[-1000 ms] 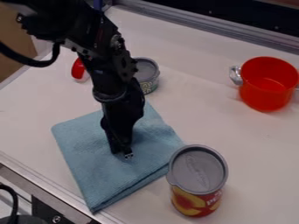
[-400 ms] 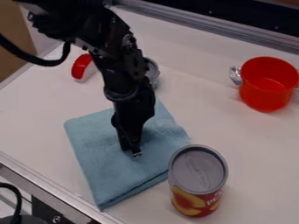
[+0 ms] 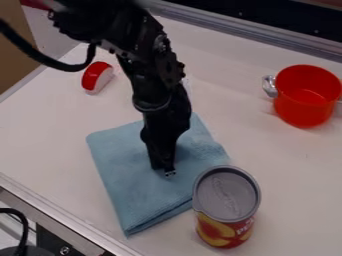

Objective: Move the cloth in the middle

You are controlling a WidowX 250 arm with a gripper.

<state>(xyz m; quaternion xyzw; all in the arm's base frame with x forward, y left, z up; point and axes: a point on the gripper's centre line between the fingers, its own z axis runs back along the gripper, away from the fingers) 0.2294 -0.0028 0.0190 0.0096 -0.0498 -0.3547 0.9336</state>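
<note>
Where the black arm (image 3: 153, 87) slants down over the pale table (image 3: 47, 130), its fingers (image 3: 162, 166) are pressed together, tips down on the cloth (image 3: 127, 170); whether they pinch a fold I cannot tell. Soft, finely textured and blue, the cloth is folded into a rough square with layered edges, lying flat beneath the fingers and spreading out around them. Just beside its right corner stands the can (image 3: 224, 232), an upright cylinder with a rimmed grey lid, close enough to obstruct that side. Farther right sits a glossy red pot (image 3: 304, 112) with a silvery handle (image 3: 268, 86). Well behind the cloth, toward the upper left, lies a rounded red-and-white object (image 3: 97, 78).
</note>
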